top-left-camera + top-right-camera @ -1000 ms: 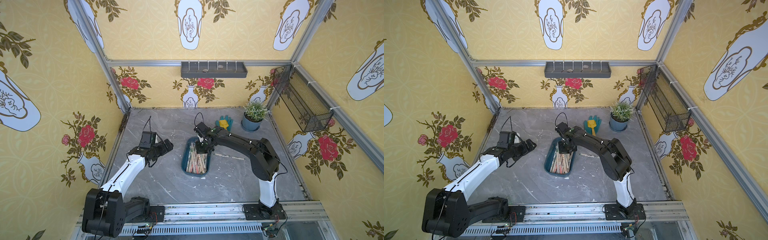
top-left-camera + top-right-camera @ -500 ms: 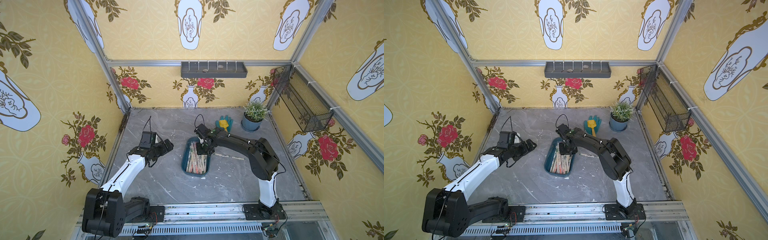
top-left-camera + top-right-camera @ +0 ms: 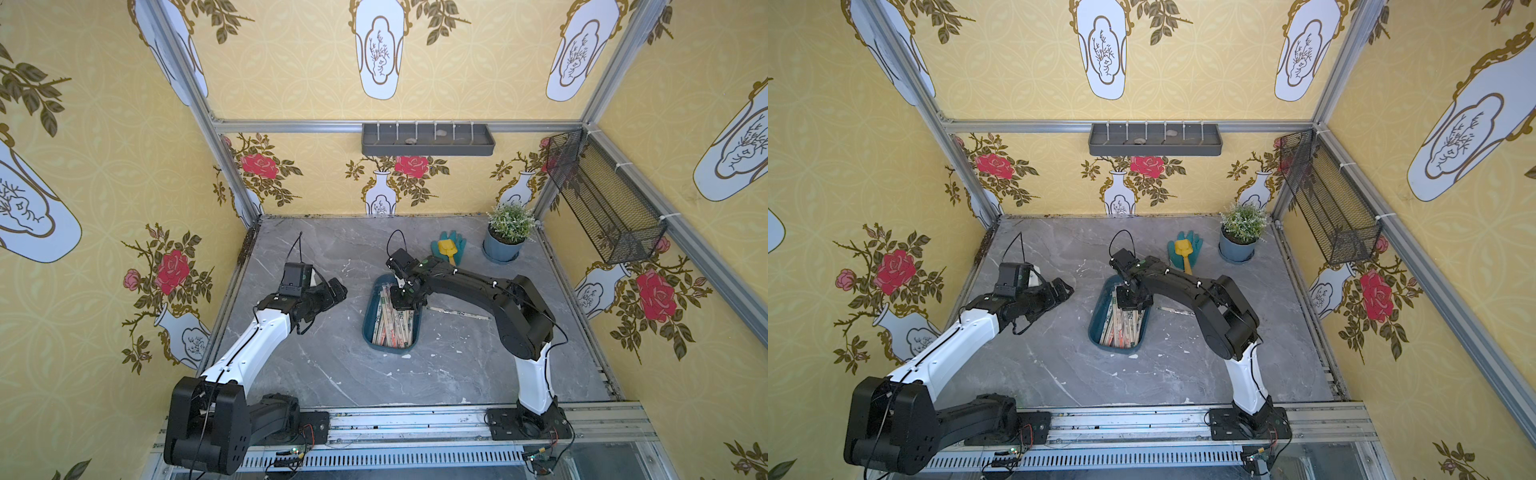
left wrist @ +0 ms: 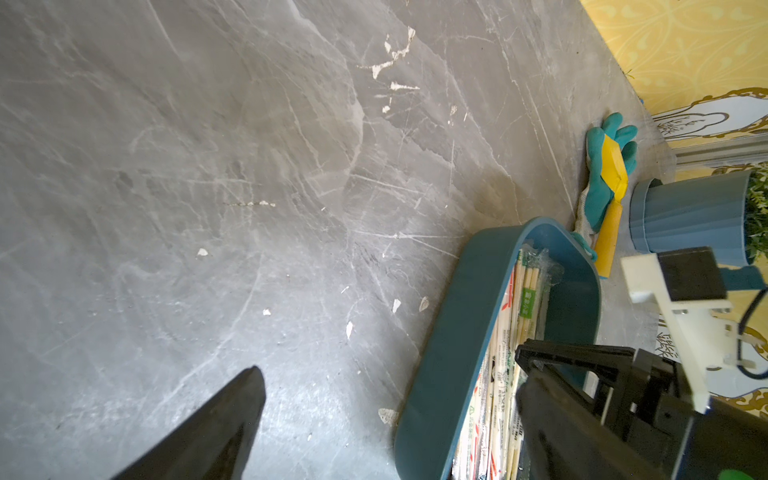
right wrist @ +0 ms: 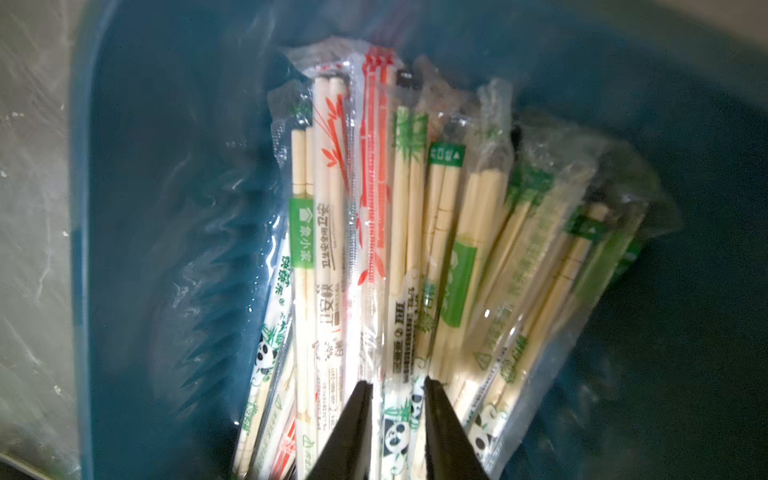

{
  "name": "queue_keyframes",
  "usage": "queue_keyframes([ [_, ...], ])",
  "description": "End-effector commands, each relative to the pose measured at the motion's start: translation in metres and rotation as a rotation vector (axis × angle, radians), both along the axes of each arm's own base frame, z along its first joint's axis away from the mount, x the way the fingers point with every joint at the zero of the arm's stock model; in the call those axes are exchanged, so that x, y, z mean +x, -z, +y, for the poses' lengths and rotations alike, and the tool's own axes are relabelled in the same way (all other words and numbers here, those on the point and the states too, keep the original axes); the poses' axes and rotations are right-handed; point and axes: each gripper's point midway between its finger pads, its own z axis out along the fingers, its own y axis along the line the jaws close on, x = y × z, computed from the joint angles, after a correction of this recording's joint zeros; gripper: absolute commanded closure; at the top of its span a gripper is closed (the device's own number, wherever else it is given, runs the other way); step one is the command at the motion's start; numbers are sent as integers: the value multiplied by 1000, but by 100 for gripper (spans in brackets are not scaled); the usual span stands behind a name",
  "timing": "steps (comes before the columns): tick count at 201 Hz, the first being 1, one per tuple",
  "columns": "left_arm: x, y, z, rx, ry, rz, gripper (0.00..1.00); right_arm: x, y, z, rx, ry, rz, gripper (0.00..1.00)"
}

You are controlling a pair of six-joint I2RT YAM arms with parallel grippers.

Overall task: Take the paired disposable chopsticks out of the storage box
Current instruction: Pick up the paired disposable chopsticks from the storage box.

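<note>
here the right end effector (image 5: 392, 399) dips into the box (image 3: 368, 328), jaws narrow astride one wrapped pair atop the chopsticks (image 5: 415, 232) piled inside, likely to pinch it; whether it grips, i cannot tell. the left end effector (image 3: 334, 291) hovers wide and empty over the surface (image 3: 332, 365), leaving room.

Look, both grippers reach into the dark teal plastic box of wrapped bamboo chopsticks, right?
No, only the right gripper reaches into the dark teal plastic box of wrapped bamboo chopsticks; the left gripper hovers outside it, as both top views show.
</note>
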Motion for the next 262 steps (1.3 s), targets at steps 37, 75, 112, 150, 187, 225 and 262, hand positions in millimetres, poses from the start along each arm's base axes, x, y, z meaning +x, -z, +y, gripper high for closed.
queue_keyframes([
  [37,1,0,-2,-12,5,-8,0,-3,12,2,-10,-12,26,76],
  [75,0,1,-2,-11,5,-5,0,-4,16,1,-17,-14,34,76],
  [112,0,1,-2,-13,5,-7,0,-5,8,0,-10,-10,24,81],
  [150,1,-1,-2,-13,6,-11,0,-3,-13,-1,18,-4,-6,85],
  [187,1,-2,-2,-13,5,-12,0,-1,-36,-1,53,5,-41,89],
  [225,3,-4,-3,-13,8,-16,0,5,-48,-5,74,26,-71,96],
  [262,4,-7,-3,-16,11,-20,0,8,-51,-9,97,45,-76,100],
])
